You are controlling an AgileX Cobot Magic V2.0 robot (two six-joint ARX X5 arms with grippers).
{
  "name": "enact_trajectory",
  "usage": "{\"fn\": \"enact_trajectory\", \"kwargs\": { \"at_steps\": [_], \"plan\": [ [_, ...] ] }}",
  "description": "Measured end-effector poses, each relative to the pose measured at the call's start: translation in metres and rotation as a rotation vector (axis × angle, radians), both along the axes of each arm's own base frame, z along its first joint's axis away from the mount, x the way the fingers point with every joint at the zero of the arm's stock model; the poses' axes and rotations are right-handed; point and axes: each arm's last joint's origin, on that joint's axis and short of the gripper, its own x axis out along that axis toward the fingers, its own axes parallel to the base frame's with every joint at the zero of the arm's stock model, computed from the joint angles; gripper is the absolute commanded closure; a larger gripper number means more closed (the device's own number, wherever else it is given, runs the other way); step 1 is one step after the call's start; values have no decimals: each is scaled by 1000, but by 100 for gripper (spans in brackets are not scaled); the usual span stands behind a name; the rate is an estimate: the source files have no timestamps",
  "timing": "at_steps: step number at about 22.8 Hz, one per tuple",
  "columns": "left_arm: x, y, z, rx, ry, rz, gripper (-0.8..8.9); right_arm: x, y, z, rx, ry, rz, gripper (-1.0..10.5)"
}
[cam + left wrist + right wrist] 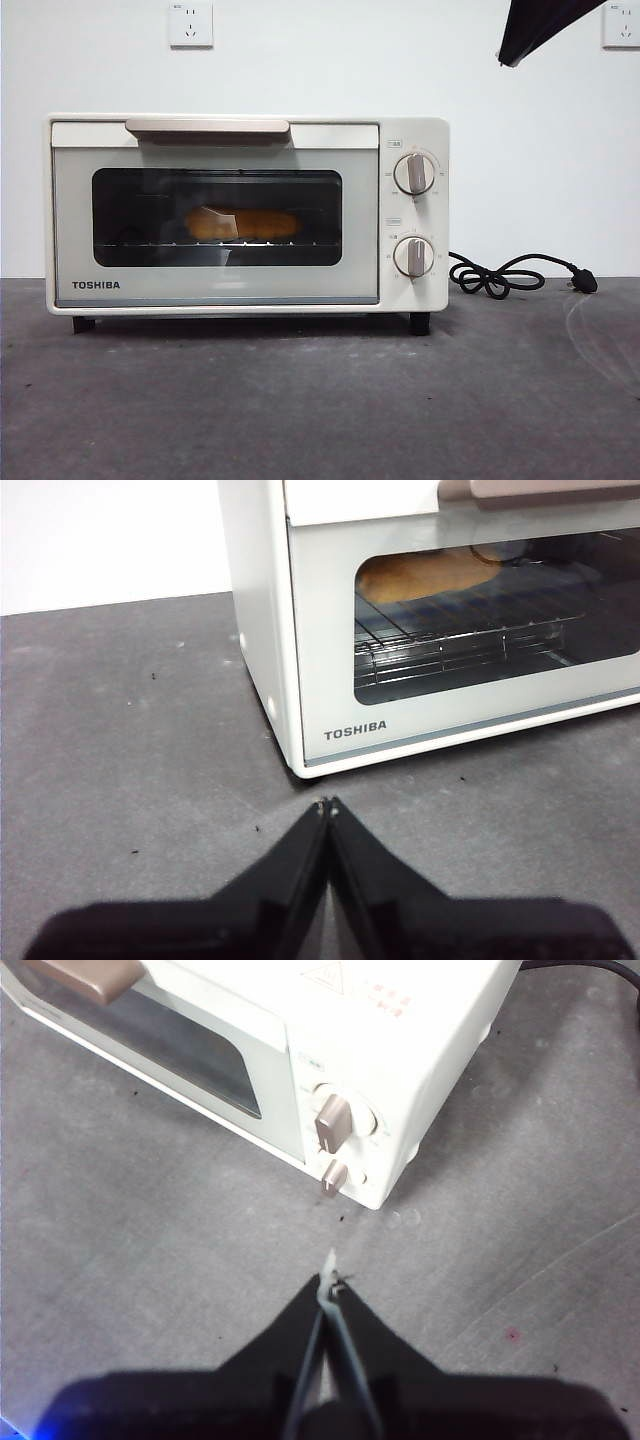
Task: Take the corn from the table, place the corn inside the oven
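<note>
The cream-white TOSHIBA oven (245, 215) stands on the dark grey table (320, 400) with its door closed. Behind the dark glass the yellow-orange corn (243, 224) lies on the wire rack; the left wrist view shows the corn (430, 575) through the window too. My left gripper (327, 806) is shut and empty, low over the table in front of the oven's (300, 630) left corner. My right gripper (332, 1282) is shut and empty, high above the table off the oven's (400, 1050) knob end. A black arm tip (540, 28) shows at the top right of the front view.
A black power cord (510, 274) with its plug lies coiled on the table to the right of the oven. Two white wall sockets (191, 24) sit on the wall behind. Two round knobs (414, 173) stick out of the oven's right panel.
</note>
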Motion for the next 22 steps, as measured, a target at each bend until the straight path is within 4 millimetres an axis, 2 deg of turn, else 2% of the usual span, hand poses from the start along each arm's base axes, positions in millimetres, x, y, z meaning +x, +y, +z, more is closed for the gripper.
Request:
{"fn": "enact_trajectory", "kwargs": {
  "at_steps": [11,14,17,19,22],
  "plan": [
    [0,0,0,0,0,0,817,1,-2,0,-45,-24,-28,948],
    [0,0,0,0,0,0,817,3,-10,5,-89,-91,-18,946],
    [0,0,0,0,0,0,817,5,-32,16,17,-281,-72,946],
    [0,0,0,0,0,0,817,4,-54,7,94,-381,-160,946],
    [0,0,0,0,0,0,817,-9,-86,-39,140,-406,-340,946]
  ]
}}
